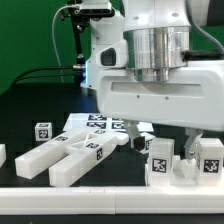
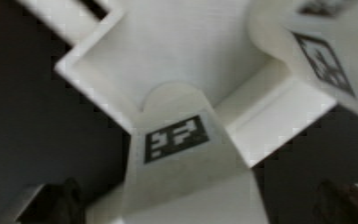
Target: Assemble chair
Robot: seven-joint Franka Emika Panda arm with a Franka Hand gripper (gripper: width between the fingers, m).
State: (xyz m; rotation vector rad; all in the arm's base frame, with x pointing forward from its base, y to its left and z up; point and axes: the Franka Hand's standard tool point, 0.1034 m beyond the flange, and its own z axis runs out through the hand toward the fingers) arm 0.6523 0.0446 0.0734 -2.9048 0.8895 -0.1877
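Pointing straight down, the end effector (image 2: 197, 205) straddles a chair part (image 2: 172, 105), jaws spread, gripping nothing.

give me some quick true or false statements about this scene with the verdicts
1. The table is black. True.
2. The small tagged cube stands to the exterior view's right of the marker board. False: it stands to its left.
3. The forked white part carries a tag. True.
4. The gripper is shut. False: its fingers stand wide apart, with a tagged white part between them.
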